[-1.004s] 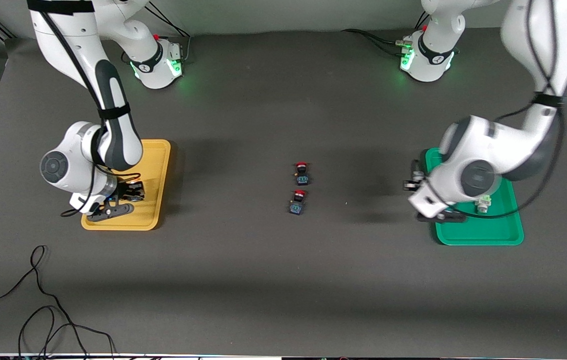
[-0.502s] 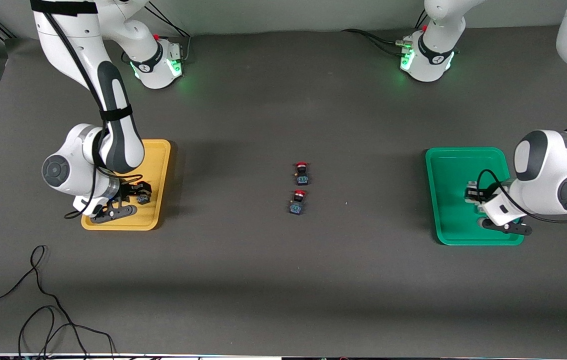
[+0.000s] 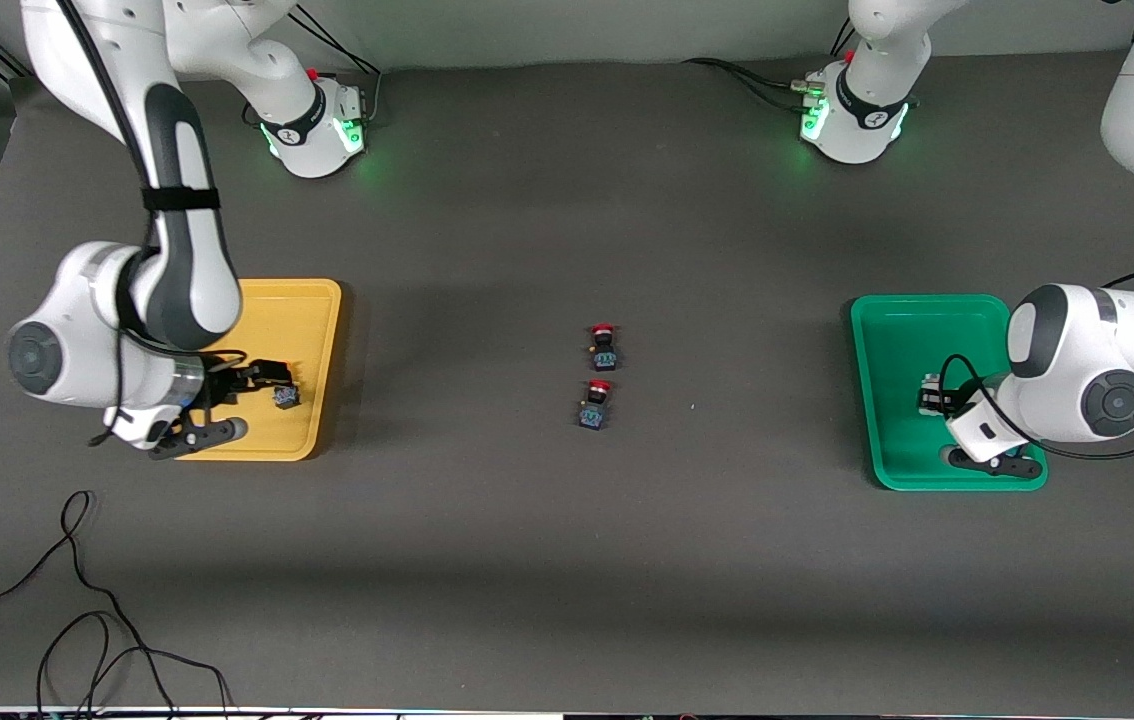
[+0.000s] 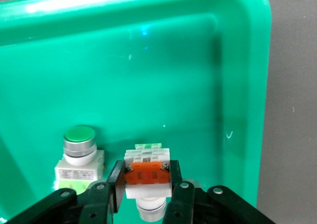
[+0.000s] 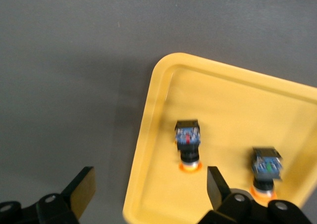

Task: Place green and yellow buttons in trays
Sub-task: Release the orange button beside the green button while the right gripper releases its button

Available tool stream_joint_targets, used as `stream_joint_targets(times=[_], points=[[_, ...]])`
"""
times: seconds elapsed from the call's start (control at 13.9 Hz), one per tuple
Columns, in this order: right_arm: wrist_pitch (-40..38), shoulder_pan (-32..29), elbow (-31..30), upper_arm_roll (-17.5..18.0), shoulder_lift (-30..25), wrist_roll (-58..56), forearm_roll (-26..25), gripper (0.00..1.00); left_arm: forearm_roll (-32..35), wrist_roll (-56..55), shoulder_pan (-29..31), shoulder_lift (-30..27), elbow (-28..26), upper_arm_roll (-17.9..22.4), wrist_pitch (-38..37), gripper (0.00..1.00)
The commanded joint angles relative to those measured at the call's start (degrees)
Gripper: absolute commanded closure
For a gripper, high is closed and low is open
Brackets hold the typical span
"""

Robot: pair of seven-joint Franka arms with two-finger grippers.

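The green tray [image 3: 912, 330] lies toward the left arm's end of the table. My left gripper [image 3: 932, 395] is low over it, shut on a whitish green button [image 4: 147, 172] with an orange block. A second green button [image 4: 79, 149], round-capped, stands in the green tray [image 4: 148, 60] beside it. The yellow tray [image 3: 302, 310] lies toward the right arm's end. My right gripper [image 3: 262, 380] is open and empty over its edge. Two yellow buttons [image 5: 188, 144] [image 5: 266, 169] lie in the yellow tray [image 5: 223, 95]. One shows in the front view [image 3: 285, 397].
Two red-capped black buttons [image 3: 604, 345] [image 3: 595, 403] lie mid-table between the trays. A black cable [image 3: 77, 600] loops on the table near the front camera, toward the right arm's end. The robot bases [image 3: 312, 125] [image 3: 852, 110] stand along the back edge.
My left arm swung across the green tray toward the table's end with the button, then settled. My right gripper let go of a yellow button in the yellow tray and drew back.
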Motion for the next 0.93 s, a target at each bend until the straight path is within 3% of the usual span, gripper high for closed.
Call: stream_joint_targets(times=[0.0,0.22,0.29,0.36,0.5,0.65,0.72,0.86], points=[[-7.72,0.56,5.94,-0.5,-2.35,5.1,-4.03,0.0,1.05,-3.34,-1.41,-0.7,-0.55,0.21,0.14,1.0],[-14.39,0.57,12.44,-0.5,-4.46,7.99,-7.81,0.0,1.13,-3.88,-1.41,-0.17,-0.46,0.21,0.58,1.0],[-16.77,0.56,14.9,-0.41,-4.9,9.75,-9.04,0.0,1.14,-3.79,-1.41,-0.17,-0.46,0.21,0.49,0.92],[-18.18,0.56,16.14,-0.41,-5.69,10.81,-9.4,0.0,1.14,-3.53,-1.32,-0.17,-0.46,0.21,0.49,0.37],[-18.9,-0.05,16.6,0.03,-8.4,11.35,-11.67,0.0,1.14,-3.35,-1.32,-0.17,-0.29,0.21,0.41,0.01],[-18.99,-1.1,16.42,0.38,-10.96,12.4,-12.92,0.0,1.14,-3.0,-1.15,-0.52,0.24,0.21,-0.73,0.0],[-19.16,-3.63,16.25,2.3,-12.54,12.4,-13.01,0.0,1.14,-3.0,-0.97,-1.65,0.24,0.12,-1.35,0.0],[-19.34,-11.88,16.16,10.88,-15.26,13.36,-16.06,0.0,0.44,-2.91,-1.15,-5.95,2.51,-0.49,-7.91,0.0]])
